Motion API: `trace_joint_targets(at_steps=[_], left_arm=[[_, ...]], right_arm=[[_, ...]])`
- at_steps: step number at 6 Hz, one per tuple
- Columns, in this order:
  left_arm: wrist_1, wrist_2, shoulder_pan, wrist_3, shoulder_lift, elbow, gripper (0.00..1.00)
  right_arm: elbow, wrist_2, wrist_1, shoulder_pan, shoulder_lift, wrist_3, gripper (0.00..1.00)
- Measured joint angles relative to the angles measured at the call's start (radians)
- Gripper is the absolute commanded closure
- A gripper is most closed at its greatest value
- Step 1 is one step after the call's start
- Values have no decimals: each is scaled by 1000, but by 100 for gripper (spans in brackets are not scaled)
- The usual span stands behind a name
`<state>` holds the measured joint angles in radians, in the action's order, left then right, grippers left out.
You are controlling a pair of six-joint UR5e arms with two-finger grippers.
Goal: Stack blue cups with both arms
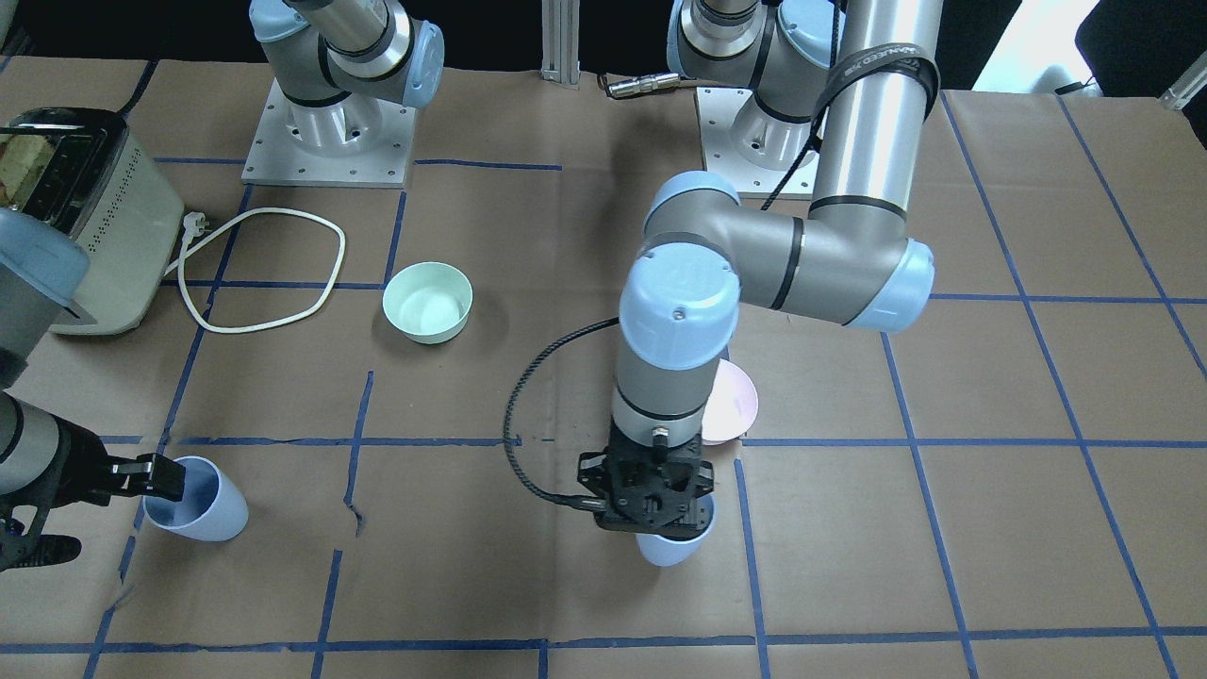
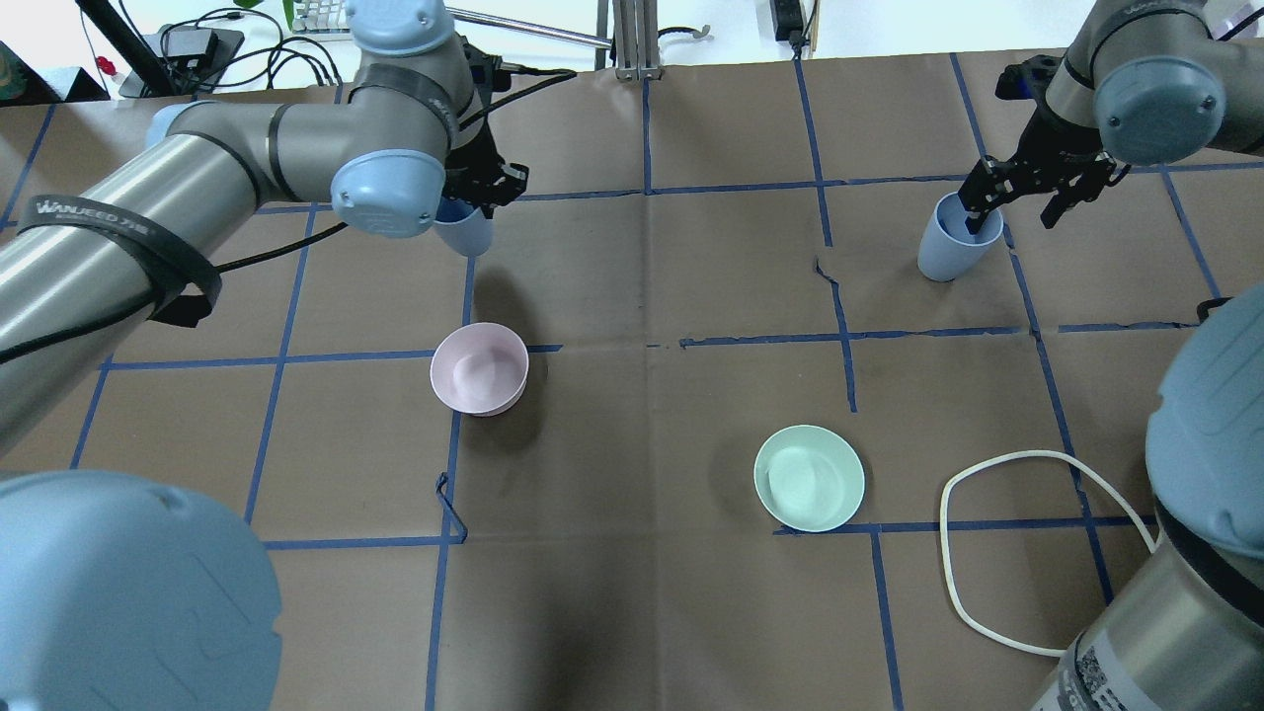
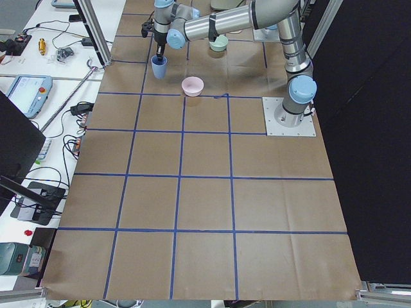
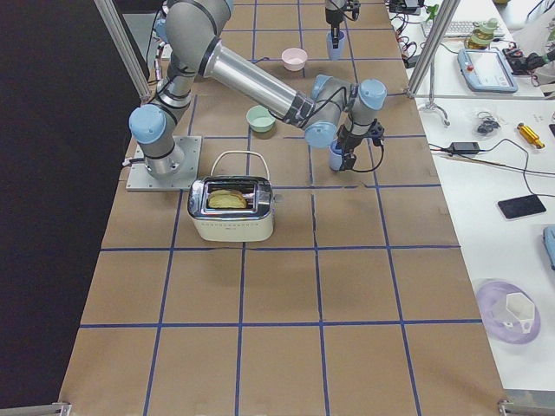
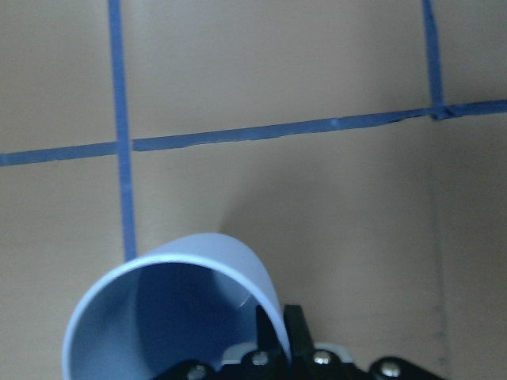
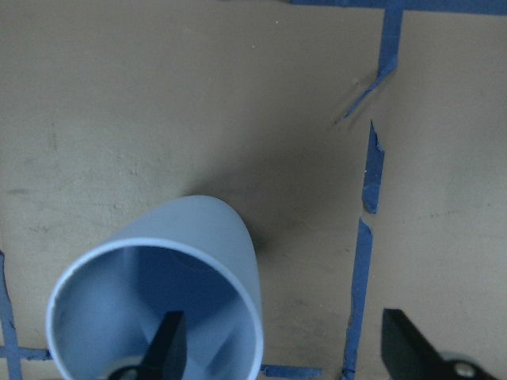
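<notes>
Overhead: nothing is stacked yet. The two cups stand well apart along the far side of the table, one under each arm. The left gripper (image 2: 474, 197) sits on top of the left arm's cup (image 2: 464, 235). The right gripper (image 2: 1017, 202) is spread wide, with one finger dipped into the right arm's cup (image 2: 948, 242), which leans. The pink bowl (image 2: 479, 367) and the mint bowl (image 2: 810, 477) lie nearer the robot, off the straight line between the cups. A white cord (image 2: 987, 553) loops on the right arm's side. Front-facing: the toaster (image 1: 94, 207) sits at the far end of that cord, away from both cups, and the left arm's wrist hangs over part of the pink bowl. Side views: both cups show at the grippers but are too small to judge any grip. Left wrist: the claw is pinched shut on the cup wall, one finger inside the rim and one outside. Whether the base is off the paper I cannot tell. Right wrist: one finger is down inside the cup and the other stands well outside it, so the wall is not yet squeezed. Judgement — the left grasp is made and the right is pending. What remains is to close, lift, bring the two together and nest one in the other. The pink bowl, near the left cup, is the likeliest thing to brush.
</notes>
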<state>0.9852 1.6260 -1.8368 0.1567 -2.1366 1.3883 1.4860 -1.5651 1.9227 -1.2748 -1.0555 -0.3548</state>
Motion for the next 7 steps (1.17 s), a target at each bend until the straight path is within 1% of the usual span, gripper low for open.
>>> trace_joint_targets(at_steps=[1,2,4,5,6,7], left_arm=[[1,-4,-47,24,-48,-65,100],[9,-10,-78,32,-79,-103,99],[100,-33,-98,31,-95,-117,99],[130,-53,-100,27,-103,-118,96],[137,-63,-103,24,-113,-120,79],[136,-66,-109,24,-118,-121,1]], right_arm=[[0,1,2,0,-2,-1,91],[-1,7,1,0,-2,0,91],[-18,35,-5,-2,-15,16,91],[-44,40,-33,-6,-40,23,91],[-89,41,-116,-11,-80,32,90],[-137,41,-226,-15,-127,48,90]])
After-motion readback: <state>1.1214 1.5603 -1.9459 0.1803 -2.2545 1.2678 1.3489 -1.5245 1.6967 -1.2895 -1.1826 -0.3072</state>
